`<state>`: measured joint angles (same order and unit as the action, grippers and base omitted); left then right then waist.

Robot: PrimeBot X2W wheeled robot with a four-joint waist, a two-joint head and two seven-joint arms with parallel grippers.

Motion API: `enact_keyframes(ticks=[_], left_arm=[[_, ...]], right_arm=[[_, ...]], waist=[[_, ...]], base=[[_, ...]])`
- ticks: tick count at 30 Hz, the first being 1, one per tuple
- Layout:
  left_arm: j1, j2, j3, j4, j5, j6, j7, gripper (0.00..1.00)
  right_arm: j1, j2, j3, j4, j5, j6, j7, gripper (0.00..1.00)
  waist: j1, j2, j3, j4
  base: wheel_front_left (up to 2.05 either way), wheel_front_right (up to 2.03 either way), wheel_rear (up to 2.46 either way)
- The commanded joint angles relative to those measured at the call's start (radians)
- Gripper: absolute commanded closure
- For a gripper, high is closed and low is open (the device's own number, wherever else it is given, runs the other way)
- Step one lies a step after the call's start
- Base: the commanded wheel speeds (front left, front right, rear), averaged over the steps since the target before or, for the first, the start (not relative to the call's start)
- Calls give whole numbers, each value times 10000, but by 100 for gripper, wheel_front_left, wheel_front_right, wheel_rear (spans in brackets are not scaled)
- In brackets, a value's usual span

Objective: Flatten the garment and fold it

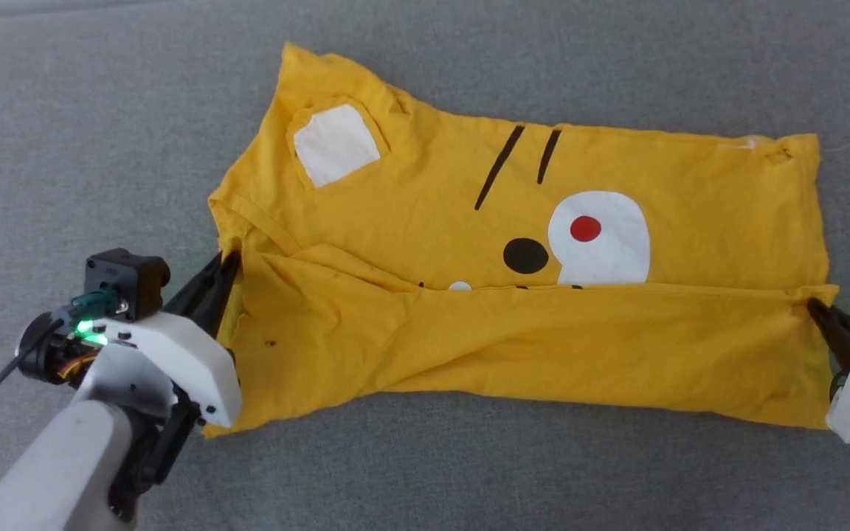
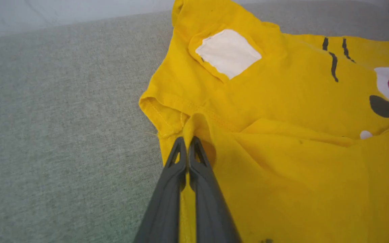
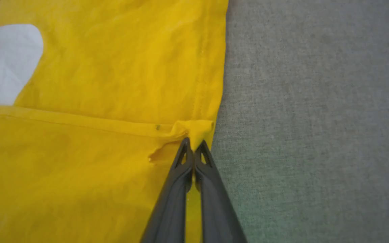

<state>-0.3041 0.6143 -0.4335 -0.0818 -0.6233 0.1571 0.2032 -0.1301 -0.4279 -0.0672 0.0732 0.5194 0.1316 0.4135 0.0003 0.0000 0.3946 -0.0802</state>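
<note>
The garment (image 1: 425,221) is a bright yellow T-shirt spread on grey cloth, its near edge folded up over the front so the fold line cuts across the white patch with the red dot (image 1: 585,228). My left gripper (image 1: 229,259) is shut on a pinch of the folded edge at the shirt's left end; in the left wrist view the gripper (image 2: 188,139) clamps a bunched yellow corner of the garment (image 2: 282,111). At the far right my right gripper (image 1: 814,306) is shut on the other end of that fold, and in the right wrist view this gripper (image 3: 193,141) nips the garment (image 3: 113,74).
The grey fabric surface (image 1: 100,133) runs all around the shirt, with bare room on every side. A white square patch (image 1: 335,143) sits on the sleeve at upper left.
</note>
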Motion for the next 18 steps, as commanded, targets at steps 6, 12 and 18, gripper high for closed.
enact_keyframes(ticks=[6,12,18], left_arm=[[-324,-485,-192,879,22,-180,-435,93],[-350,-744,-69,1281,-171,-99,-713,0],[42,-960,447,1184,-581,140,-1378,0]], right_arm=[[-286,-24,172,488,158,-9,-329,100],[-425,-43,274,646,394,-9,-378,0],[-398,315,-231,447,808,-9,-889,0]], waist=[[-3,0,386,92],[-3,0,181,146],[-3,0,-487,161]], base=[[0,0,0],[0,0,0],[0,0,0]])
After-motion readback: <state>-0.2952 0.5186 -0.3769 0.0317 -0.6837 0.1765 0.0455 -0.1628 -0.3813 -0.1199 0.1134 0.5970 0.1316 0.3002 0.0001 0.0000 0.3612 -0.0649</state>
